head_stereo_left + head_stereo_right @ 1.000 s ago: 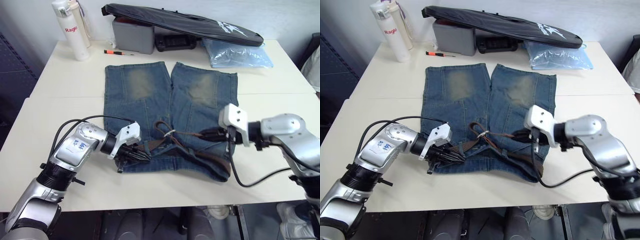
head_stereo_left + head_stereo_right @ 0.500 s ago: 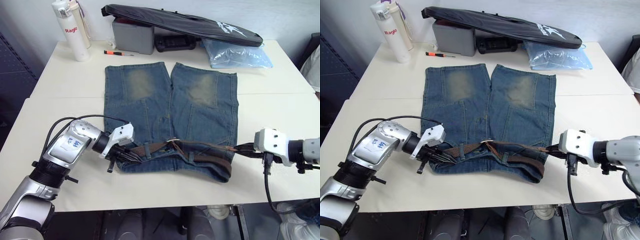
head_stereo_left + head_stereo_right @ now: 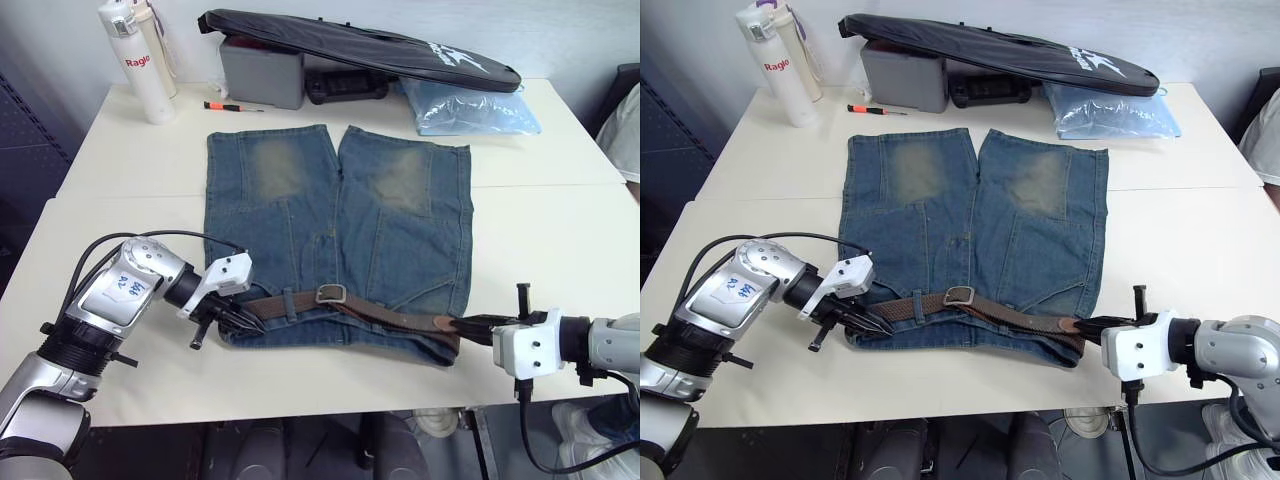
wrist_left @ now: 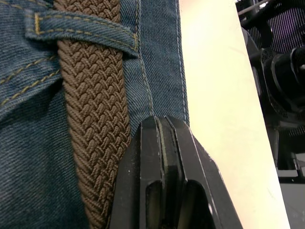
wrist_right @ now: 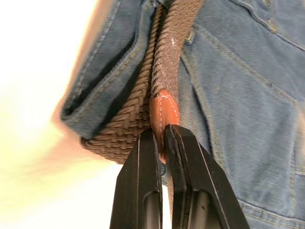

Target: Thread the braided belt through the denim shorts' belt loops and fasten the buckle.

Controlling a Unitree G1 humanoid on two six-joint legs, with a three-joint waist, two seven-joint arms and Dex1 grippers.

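Braided belt (image 3: 385,317) now lies pulled straight along the denim shorts (image 3: 340,230) waistband, lower centre, buckle (image 3: 331,294) flat. Right gripper (image 5: 161,138) pinches the tan tip; left gripper (image 4: 162,129), jaws pressed together, pins the waistband. Letting go remains.

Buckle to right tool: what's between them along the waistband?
In the left eye view, from the buckle to the right tool runs only the braided belt on the denim shorts, its tan tip pinched by that tool.
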